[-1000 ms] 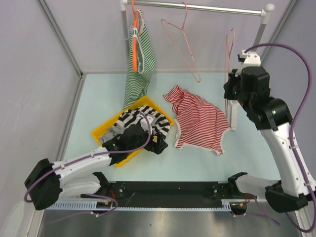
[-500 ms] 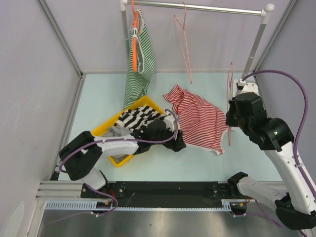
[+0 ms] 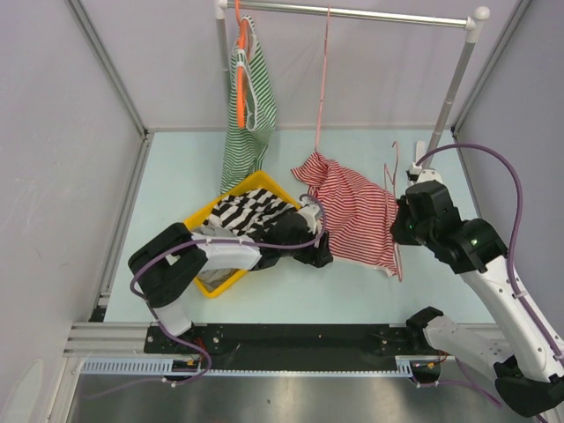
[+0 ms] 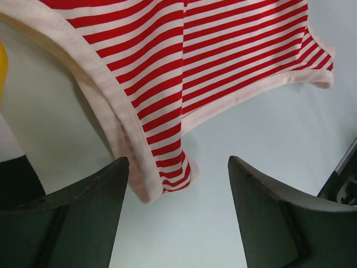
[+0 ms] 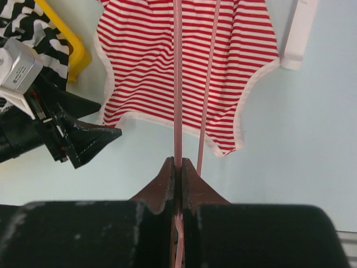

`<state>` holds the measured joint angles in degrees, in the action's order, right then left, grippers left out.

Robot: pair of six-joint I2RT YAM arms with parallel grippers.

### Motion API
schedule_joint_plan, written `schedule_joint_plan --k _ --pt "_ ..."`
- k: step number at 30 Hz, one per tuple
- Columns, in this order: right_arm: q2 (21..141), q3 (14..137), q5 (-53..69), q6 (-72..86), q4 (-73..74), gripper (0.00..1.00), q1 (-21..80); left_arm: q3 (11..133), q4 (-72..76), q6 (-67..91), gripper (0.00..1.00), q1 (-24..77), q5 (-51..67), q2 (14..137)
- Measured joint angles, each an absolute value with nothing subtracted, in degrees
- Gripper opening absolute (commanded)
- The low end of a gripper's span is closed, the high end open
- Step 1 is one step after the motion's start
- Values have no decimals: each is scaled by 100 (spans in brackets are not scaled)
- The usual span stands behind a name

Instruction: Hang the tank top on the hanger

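The tank top [image 3: 352, 211], red and white striped with pale trim, lies spread on the table; it also shows in the left wrist view [image 4: 195, 50] and the right wrist view [image 5: 139, 72]. My right gripper [image 3: 402, 227] is shut on the thin pink wire hanger [image 3: 395, 176] and holds it on edge above the top's right side. In the right wrist view the jaws [image 5: 179, 164] pinch one wire [image 5: 177, 84]. My left gripper [image 3: 319, 253] is open and empty, low at the top's near left corner [image 4: 178, 167].
A yellow bin [image 3: 189, 231] holds a black-and-white striped garment [image 3: 251, 211] left of the top. A green-and-white top [image 3: 251, 106] on an orange hanger and a second pink hanger [image 3: 322, 79] hang from the rail [image 3: 370, 13]. The rack's post [image 3: 449, 97] stands at the right.
My right gripper has come down and toward the near side with the pink hanger. My left arm has reached right from the bin to the top's corner. The rail's pink hanger has swung.
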<state>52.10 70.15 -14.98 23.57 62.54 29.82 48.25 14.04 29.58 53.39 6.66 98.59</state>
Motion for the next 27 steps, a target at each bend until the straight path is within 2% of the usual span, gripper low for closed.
schedule_joint_plan --k 2,7,10,11,18,27 --pt "5192 6901 -1406 2394 6230 0 2985 4825 1400 2993 71 5339 661 9894" --pt "5135 6790 -1280 2449 6208 0 2991 4827 1411 3061 44 5339 663 9992" --pt "5083 6757 -1229 2473 6178 0 2993 4827 1452 3109 20 5339 670 10053" --pt "5063 6740 -1192 2473 6171 0 2993 4827 1479 3129 0 5339 670 10068" --pt "4847 6281 -502 2333 5885 0 3004 4842 1680 3267 0 5183 749 10134" --pt "4674 5822 574 2091 5734 0 3354 5336 1496 3190 0 4093 1232 9902"
